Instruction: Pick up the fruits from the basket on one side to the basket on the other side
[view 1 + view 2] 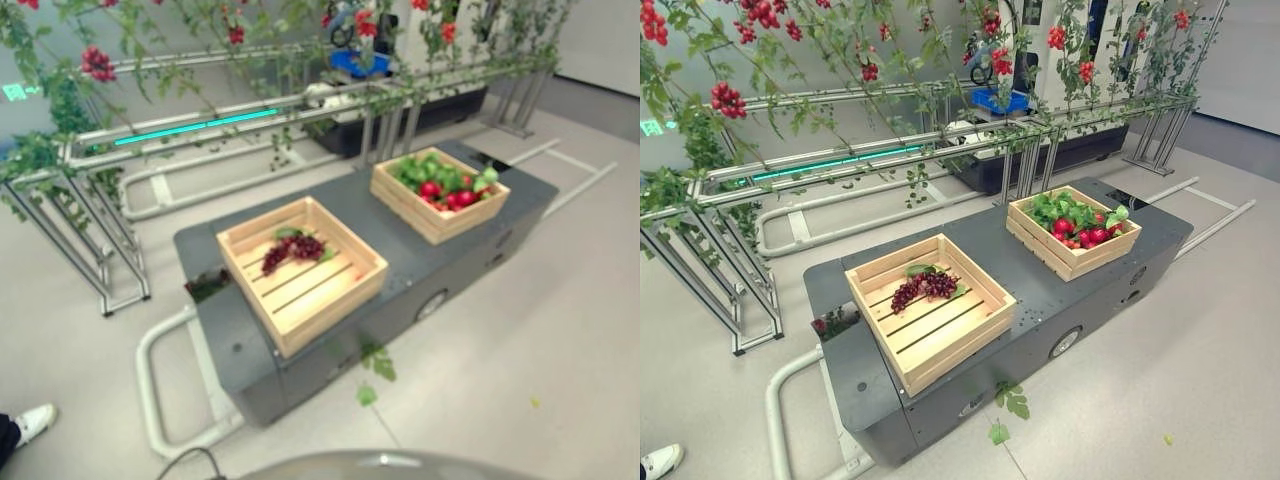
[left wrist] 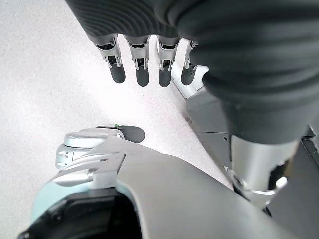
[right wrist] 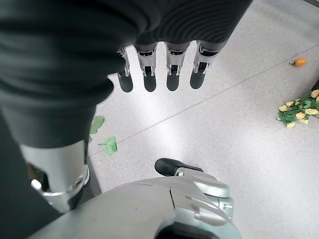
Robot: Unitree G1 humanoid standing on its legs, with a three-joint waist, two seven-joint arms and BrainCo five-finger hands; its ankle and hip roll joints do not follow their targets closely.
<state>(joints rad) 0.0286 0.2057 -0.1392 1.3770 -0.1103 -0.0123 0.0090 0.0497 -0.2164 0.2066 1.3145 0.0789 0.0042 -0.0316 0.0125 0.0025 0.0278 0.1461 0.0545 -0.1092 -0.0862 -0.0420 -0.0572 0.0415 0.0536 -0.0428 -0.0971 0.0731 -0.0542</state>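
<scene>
While apart, crates [image 1: 930, 310] near cart [image 1: 1090, 290] edges

— What did I have behind the cart?
— Metal railings [image 1: 890, 150] draped with vines [image 1: 760, 40] and red berries; pale speckled floor [image 1: 560, 330], fallen leaves [image 1: 1010, 405] by its near edge.

The fruit in the far basket [image 1: 1073, 231] is half buried under green leaves, so you can't really sort what's what. A white shoe [image 1: 33, 423] is chopped off at the frame's corner.
</scene>
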